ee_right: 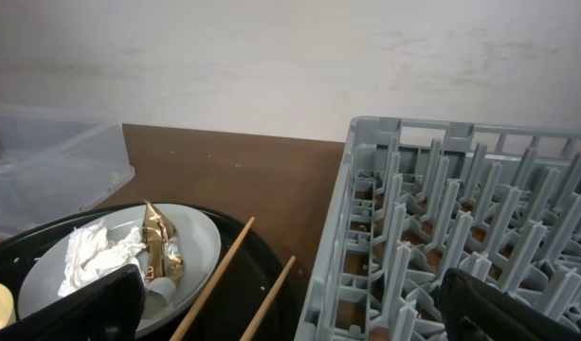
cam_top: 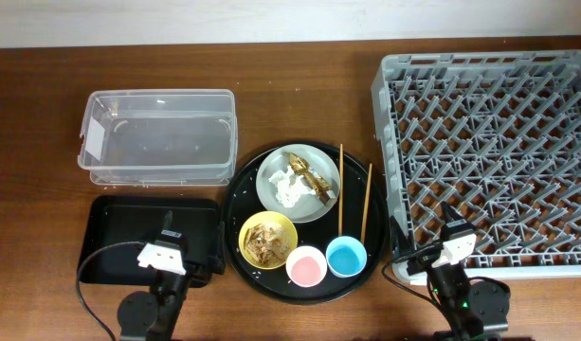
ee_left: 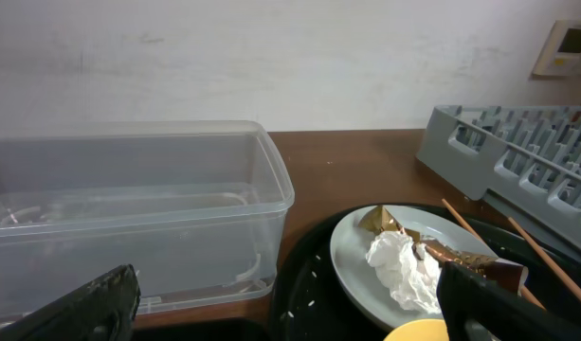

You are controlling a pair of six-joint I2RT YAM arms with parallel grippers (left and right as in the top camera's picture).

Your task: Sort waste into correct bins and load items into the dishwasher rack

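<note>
Both arms sit parked at the near edge of the table. The left gripper (ee_left: 285, 284) and right gripper (ee_right: 290, 284) each show their fingers spread wide with nothing between them. Everything I need is on the round black tray (cam_top: 238, 189). The grey plate (cam_top: 266, 185) carries the crumpled tissue (cam_top: 289, 187) and the gold-brown wrapper (cam_top: 311, 173). I judge both to be featherlight and soft, so I would pinch each on a raised fold from above, clear of the plate. The food scraps (cam_top: 267, 242) lie in the yellow bowl (cam_top: 245, 230); they look loose and crumbly, better tipped out than picked. The pink cup (cam_top: 306, 267) and blue cup (cam_top: 346, 256) look stiff, light and smooth, so I would take a rim wall. The two chopsticks (cam_top: 341, 185) are thin and likely to roll; I would grip mid-length. The clear tub (cam_top: 157, 99) and black rectangular tray (cam_top: 119, 227) wait on the left, the dishwasher rack (cam_top: 480, 59) on the right.
</note>
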